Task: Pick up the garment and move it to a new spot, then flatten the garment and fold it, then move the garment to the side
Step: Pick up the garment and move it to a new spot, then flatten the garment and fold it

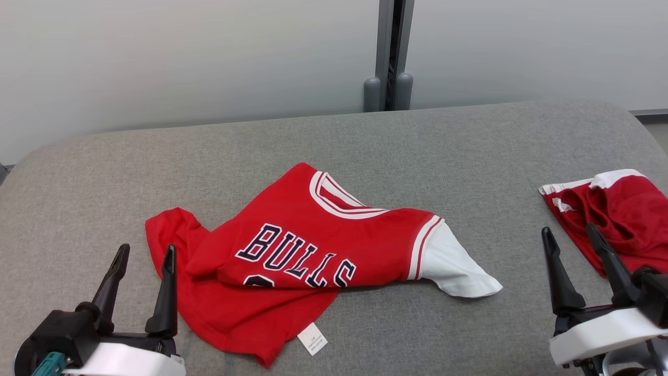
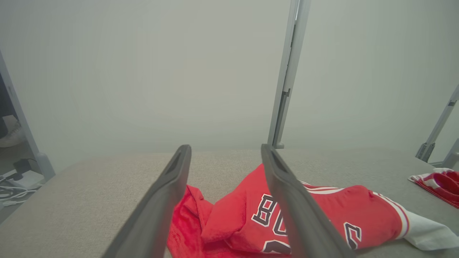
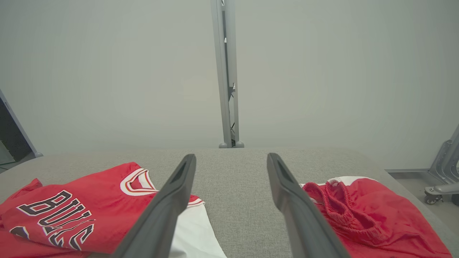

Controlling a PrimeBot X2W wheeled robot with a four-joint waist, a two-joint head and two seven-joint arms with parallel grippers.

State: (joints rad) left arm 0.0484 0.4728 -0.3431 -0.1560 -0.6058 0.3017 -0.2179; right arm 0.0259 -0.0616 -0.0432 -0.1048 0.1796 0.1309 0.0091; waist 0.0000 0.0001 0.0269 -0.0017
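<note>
the bulls jersey [image 1: 313, 245] lay at the centre of the frame on the padded surface [image 1: 365, 141], its sleeve [image 1: 459, 271] reaching toward the lower right and its label [image 1: 312, 338] at the cloth's lower edge. the shorts [image 1: 626, 219] lay on the same surface at the right edge of the frame, well apart from the jersey. the left gripper [image 1: 147, 249] stood at lower left, just beside the jersey's left end. the right gripper [image 1: 568, 230] stood at lower right, between jersey and shorts, nearer the shorts. behind the surface, at top centre, rose a partition post [image 1: 389, 52].
</note>
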